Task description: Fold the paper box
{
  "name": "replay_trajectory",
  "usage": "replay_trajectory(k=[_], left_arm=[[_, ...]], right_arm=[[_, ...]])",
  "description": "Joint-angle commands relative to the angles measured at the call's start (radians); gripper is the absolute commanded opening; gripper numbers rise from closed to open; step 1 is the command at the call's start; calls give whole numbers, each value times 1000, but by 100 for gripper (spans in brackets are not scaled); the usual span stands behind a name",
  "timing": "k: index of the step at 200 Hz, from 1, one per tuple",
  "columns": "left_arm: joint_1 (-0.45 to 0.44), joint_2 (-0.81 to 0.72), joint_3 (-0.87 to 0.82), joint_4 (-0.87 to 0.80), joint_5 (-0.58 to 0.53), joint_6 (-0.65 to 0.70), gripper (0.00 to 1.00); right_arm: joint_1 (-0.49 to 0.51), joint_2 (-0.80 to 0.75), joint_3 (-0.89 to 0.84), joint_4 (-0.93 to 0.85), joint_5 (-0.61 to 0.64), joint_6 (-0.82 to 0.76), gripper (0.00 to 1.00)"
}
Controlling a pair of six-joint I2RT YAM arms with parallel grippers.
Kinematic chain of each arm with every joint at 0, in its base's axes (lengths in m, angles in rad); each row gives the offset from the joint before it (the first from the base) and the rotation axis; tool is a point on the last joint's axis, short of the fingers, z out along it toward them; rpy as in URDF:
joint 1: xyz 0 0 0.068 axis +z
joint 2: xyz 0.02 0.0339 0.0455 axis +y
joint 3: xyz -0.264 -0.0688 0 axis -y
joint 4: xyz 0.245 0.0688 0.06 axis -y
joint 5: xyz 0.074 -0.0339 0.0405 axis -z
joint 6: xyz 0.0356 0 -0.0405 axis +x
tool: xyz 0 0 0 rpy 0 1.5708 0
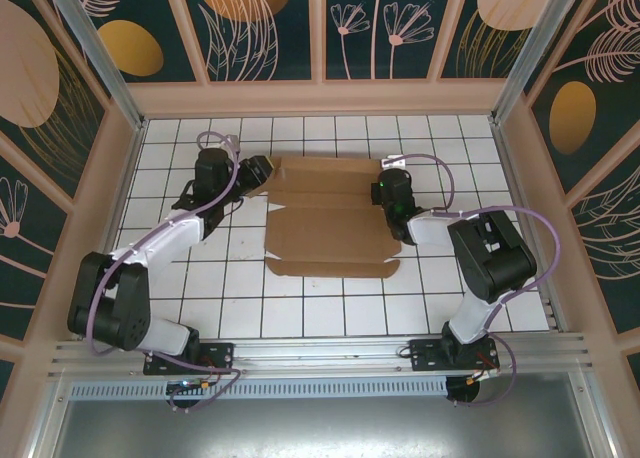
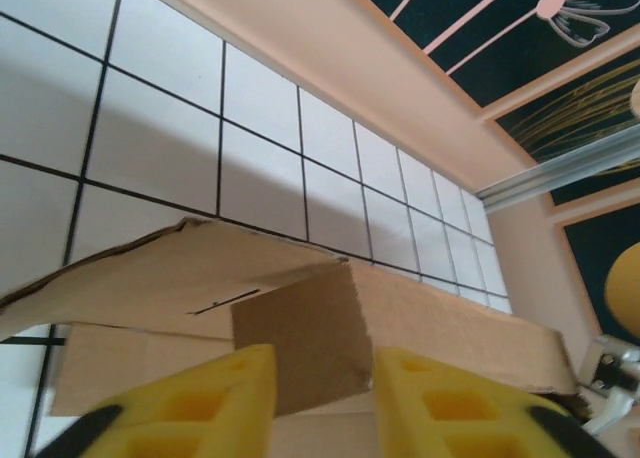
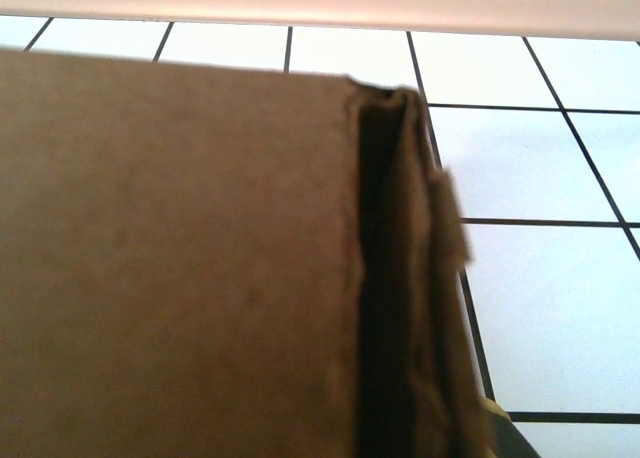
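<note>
Side walls are being raised on the paper box (image 1: 325,228) laid on the bench (image 1: 300,318) — right end pinched by shut right jaws, left flap (image 2: 300,348) straddled by part-open left jaws, grip unclear — and inward tucking is called for next.

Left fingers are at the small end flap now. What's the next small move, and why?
Probably ease the left gripper inward to tip the small flap over the box floor. That flap stands upright between the yellow fingers, the side panel is raised beside it, and the right gripper looks clamped on the paper box at its right end, steadying it.
</note>
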Motion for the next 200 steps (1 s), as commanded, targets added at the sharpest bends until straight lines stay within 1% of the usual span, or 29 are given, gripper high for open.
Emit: replay_trajectory(k=[1,15,30,54,72,106,121,126,146,184,200], left_arm=[[-51,-17,-27,-128,-75,73,24],[-98,2,-32,-164,-117,100,22],[-124,44,-47,-159,-119,90,21],[-125,118,-60,-112,-105,64,22],[-123,174,-17,-113,-112,74,24],[-113,292,89,-138,-123,101,24],[-108,333,100,-141,-133,104,24],[-105,341,129,-139,-137,104,25],[-89,363,146,-135,-166,107,32],[-42,389,150,-145,-201,113,37],[-30,399,148,-138,-198,112,41]], right_arm=[[-9,-12,11,-11,15,32,0],[-9,-9,13,-11,4,34,0],[-8,-8,14,-8,-8,34,0],[-9,-8,12,-11,-21,24,0],[-9,-11,10,-17,-24,15,0],[-9,-16,2,-18,-38,14,0],[-8,-16,2,-20,-43,14,0],[-8,-18,2,-20,-44,12,0],[-7,-18,1,-20,-50,9,0],[-7,-17,-1,-17,-48,9,0],[-7,-13,-2,-13,-54,7,0]])
